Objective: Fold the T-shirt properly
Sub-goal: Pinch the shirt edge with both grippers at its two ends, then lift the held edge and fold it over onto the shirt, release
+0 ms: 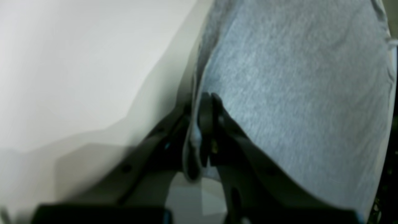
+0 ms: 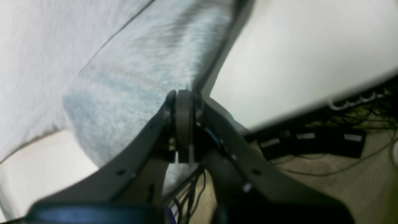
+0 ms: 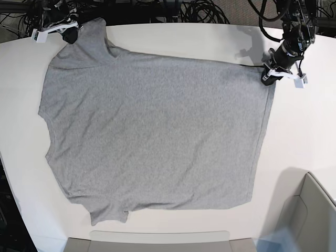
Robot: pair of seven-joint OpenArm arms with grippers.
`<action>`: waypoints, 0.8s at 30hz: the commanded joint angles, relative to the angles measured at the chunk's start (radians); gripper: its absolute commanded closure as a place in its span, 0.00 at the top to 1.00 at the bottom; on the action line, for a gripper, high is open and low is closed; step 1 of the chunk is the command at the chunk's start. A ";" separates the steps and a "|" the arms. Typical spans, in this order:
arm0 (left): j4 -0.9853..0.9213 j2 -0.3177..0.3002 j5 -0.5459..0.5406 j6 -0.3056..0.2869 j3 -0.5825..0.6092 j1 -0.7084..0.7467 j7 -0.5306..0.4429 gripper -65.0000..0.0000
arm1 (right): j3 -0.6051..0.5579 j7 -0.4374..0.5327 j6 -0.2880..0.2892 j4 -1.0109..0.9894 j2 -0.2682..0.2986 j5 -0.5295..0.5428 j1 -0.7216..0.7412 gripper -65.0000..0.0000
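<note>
The heather-grey T-shirt (image 3: 157,131) lies spread flat, plain side up, across the white table (image 3: 310,136), collar end to the left and hem to the right. My left gripper (image 3: 269,77) is at the hem's far corner. In the left wrist view that gripper (image 1: 207,99) is shut on the cloth edge (image 1: 295,93). My right gripper (image 3: 71,35) sits at the far left sleeve. In the right wrist view its jaws (image 2: 183,95) are pressed together on the sleeve's edge (image 2: 140,62).
A grey bin (image 3: 310,215) stands at the near right corner and a flat grey tray (image 3: 152,241) lies along the front edge. Cables (image 3: 199,10) crowd the back edge. A power strip (image 2: 311,140) lies on the floor beyond the table.
</note>
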 commanded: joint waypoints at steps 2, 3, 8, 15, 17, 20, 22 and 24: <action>0.008 -0.006 0.053 0.034 -0.024 0.033 0.028 0.00 | 0.023 0.019 0.007 0.050 0.010 0.003 -0.026 0.00; 0.021 -0.006 0.053 0.034 -0.032 0.042 0.028 0.00 | 0.023 0.019 0.007 0.067 0.010 0.003 -0.036 0.00; 0.123 -0.006 0.053 0.034 -0.069 0.123 0.036 0.00 | 0.044 0.019 0.007 0.157 0.004 0.005 -0.095 0.00; 0.300 0.009 0.055 0.037 -0.119 0.192 0.039 0.00 | 0.043 0.018 0.007 0.239 0.009 0.048 -0.117 0.00; 0.317 0.012 0.058 0.040 -0.118 0.191 0.041 0.00 | 0.037 0.016 0.007 0.239 0.010 0.046 -0.091 0.00; 0.317 0.014 0.058 0.040 -0.113 0.149 0.041 0.00 | 0.040 -0.048 0.007 0.239 0.012 0.046 -0.036 0.00; 0.317 0.014 0.058 0.040 -0.116 0.120 0.041 0.00 | 0.044 -0.107 0.007 0.239 0.012 0.045 0.007 0.00; 0.317 0.014 0.058 0.042 -0.119 0.109 0.042 0.00 | 0.041 -0.143 0.009 0.239 0.024 0.020 0.037 0.00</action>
